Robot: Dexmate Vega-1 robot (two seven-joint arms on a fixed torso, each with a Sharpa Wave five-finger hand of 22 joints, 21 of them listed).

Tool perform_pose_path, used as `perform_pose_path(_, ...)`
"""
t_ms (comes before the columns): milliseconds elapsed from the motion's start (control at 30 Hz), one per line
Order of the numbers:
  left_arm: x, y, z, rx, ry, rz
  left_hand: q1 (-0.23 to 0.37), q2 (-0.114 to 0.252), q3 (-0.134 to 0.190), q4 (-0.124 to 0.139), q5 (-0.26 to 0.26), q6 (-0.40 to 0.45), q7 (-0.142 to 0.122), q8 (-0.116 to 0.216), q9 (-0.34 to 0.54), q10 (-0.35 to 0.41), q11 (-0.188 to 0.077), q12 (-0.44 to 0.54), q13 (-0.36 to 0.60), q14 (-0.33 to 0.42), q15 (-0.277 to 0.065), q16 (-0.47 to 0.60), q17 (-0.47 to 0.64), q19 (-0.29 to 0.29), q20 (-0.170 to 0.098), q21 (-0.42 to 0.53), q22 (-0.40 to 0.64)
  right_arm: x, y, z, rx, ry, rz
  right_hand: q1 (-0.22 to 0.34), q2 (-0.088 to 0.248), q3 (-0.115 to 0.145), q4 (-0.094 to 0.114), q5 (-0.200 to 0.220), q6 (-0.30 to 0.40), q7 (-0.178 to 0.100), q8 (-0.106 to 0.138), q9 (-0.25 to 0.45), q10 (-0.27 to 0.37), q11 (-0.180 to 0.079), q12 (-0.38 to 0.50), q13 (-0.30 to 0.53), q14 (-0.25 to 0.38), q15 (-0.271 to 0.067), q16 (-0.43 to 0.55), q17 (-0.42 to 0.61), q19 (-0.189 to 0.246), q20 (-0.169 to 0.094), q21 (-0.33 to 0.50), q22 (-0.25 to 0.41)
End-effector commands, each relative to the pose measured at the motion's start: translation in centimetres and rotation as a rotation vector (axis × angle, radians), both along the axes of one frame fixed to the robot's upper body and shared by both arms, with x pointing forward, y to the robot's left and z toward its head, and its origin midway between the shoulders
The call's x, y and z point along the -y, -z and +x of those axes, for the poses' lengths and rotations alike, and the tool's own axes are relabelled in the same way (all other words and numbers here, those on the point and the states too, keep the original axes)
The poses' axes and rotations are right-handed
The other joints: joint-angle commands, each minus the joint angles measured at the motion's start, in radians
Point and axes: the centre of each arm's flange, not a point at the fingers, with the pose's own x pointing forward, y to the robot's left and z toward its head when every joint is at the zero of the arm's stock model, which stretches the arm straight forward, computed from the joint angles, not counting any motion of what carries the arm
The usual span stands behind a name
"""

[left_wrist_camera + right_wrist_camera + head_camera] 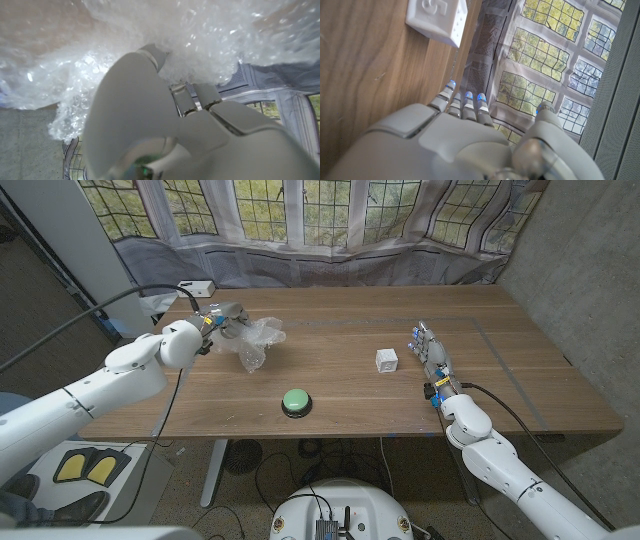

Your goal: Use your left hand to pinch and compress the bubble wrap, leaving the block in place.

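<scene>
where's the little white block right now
In the head view the white block sits on the table, right of centre, just beside the right hand, up-right of the green button.

Bubble wrap [255, 340] held up above the tabletop [330, 370], left side, far half; my left hand [222, 320] grips its left edge. Block [387, 361] to the right, well apart from the wrap. Button [296, 402] nearer me, between the two. My right hand [430, 355] just right of the block, apart from it.
</scene>
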Motion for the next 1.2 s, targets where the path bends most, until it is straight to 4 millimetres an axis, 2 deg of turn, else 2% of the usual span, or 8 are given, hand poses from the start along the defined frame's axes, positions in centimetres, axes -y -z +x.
perform_pose_path(33, 0.0, 0.4, -0.1, 0.026, 0.032, -0.057, 0.056, 0.023, -0.008, 0.005, -0.001, 0.065, 0.015, 0.009, -0.016, 0.039, -0.003, 0.006, 0.010, 0.111, -0.077, 0.013, 0.000, 0.111, -0.106, 0.035, -0.001, -0.2, 0.2, -0.1, -0.005, 0.003, -0.001, 0.002, 0.004, 0.000, -0.005, 0.002, 0.006, -0.003, -0.003, 0.003, 0.005, 0.003, -0.004, 0.005, 0.005, 0.005, -0.001, 0.003, -0.001, 0.007, 0.000, 0.005)
perform_pose_path(133, 0.0, 0.5, 0.0, 0.027, 0.041, -0.063, 0.066, 0.010, -0.010, 0.003, -0.002, 0.100, 0.028, 0.004, -0.035, 0.067, -0.008, 0.005, 0.009, 0.133, -0.079, 0.018, 0.000, 0.127, -0.113, 0.056, -0.003, -0.1, 0.2, -0.1, -0.007, 0.003, -0.001, 0.002, 0.004, 0.000, -0.005, 0.002, 0.006, -0.002, -0.003, 0.003, 0.005, 0.003, -0.004, 0.005, 0.006, 0.005, -0.001, 0.003, -0.001, 0.006, 0.000, 0.005)
perform_pose_path(467, 0.4, 0.4, 0.2, -0.008, 0.063, -0.044, 0.071, 0.001, -0.013, 0.009, 0.000, 0.127, 0.021, -0.013, -0.059, 0.083, -0.018, 0.006, 0.031, 0.160, -0.081, 0.032, 0.017, 0.150, -0.123, 0.091, -0.006, 0.0, 0.3, -0.2, -0.010, 0.004, 0.001, 0.002, 0.004, -0.001, -0.005, 0.002, 0.006, 0.000, -0.003, 0.003, 0.006, 0.003, -0.004, 0.005, 0.004, 0.004, -0.002, 0.003, -0.001, 0.005, 0.000, 0.005)
perform_pose_path(700, 0.7, 0.2, 0.2, 0.015, 0.070, -0.026, 0.060, 0.029, -0.003, 0.017, 0.010, 0.003, -0.021, -0.069, -0.039, -0.020, -0.019, -0.052, 0.067, 0.112, -0.090, 0.014, 0.048, 0.067, -0.116, 0.112, -0.006, 0.3, 0.5, -0.2, -0.012, 0.002, 0.004, 0.002, 0.004, -0.001, -0.005, 0.002, 0.005, 0.000, -0.003, 0.003, 0.005, 0.003, -0.005, 0.005, 0.005, 0.006, -0.002, 0.003, -0.001, 0.004, 0.000, 0.005)
perform_pose_path(800, 0.7, 0.2, 0.3, 0.006, 0.066, -0.017, 0.028, 0.041, -0.006, 0.030, 0.016, -0.049, -0.014, -0.079, -0.013, -0.047, -0.014, -0.081, 0.065, 0.059, -0.077, -0.019, 0.038, 0.001, -0.090, 0.111, -0.007, 0.3, 0.5, -0.2, -0.011, 0.002, 0.004, 0.002, 0.004, -0.001, -0.005, 0.002, 0.006, -0.001, -0.003, 0.003, 0.005, 0.003, -0.005, 0.005, 0.005, 0.006, -0.001, 0.003, -0.001, 0.004, 0.000, 0.005)
perform_pose_path(867, 0.8, 0.0, 0.4, -0.008, 0.049, 0.009, -0.026, 0.048, -0.023, 0.042, 0.018, -0.078, -0.017, -0.090, 0.004, -0.080, -0.011, -0.109, 0.069, -0.012, -0.053, -0.056, 0.028, -0.070, -0.039, 0.118, -0.002, 0.4, 0.5, -0.1, -0.010, -0.001, 0.004, 0.002, 0.005, -0.001, -0.005, 0.002, 0.006, -0.001, -0.003, 0.003, 0.005, 0.003, -0.005, 0.005, 0.005, 0.006, -0.002, 0.003, -0.001, 0.004, 0.000, 0.005)
perform_pose_path(967, 1.0, -0.1, 0.5, -0.013, 0.031, 0.046, -0.085, 0.046, -0.037, 0.049, 0.020, -0.127, -0.020, -0.119, 0.004, -0.113, -0.010, -0.141, 0.062, -0.084, -0.026, -0.099, 0.011, -0.160, -0.002, 0.111, -0.002, 0.4, 0.4, -0.2, -0.007, -0.001, 0.003, 0.002, 0.005, -0.001, -0.005, 0.002, 0.006, 0.000, -0.003, 0.003, 0.005, 0.004, -0.005, 0.005, 0.005, 0.006, -0.002, 0.003, -0.001, 0.004, 0.000, 0.005)
perform_pose_path(1200, 1.3, -0.3, 0.5, -0.017, 0.013, 0.069, -0.168, 0.055, -0.050, 0.057, 0.022, -0.228, -0.019, -0.186, -0.007, -0.184, 0.001, -0.193, 0.053, -0.164, 0.004, -0.135, -0.001, -0.257, 0.031, 0.107, -0.006, 0.5, 0.5, -0.2, -0.009, -0.001, 0.006, 0.002, 0.005, -0.001, -0.005, 0.002, 0.007, -0.001, -0.003, 0.003, 0.006, 0.003, -0.005, 0.005, 0.005, 0.005, -0.002, 0.003, -0.001, 0.004, 0.000, 0.005)
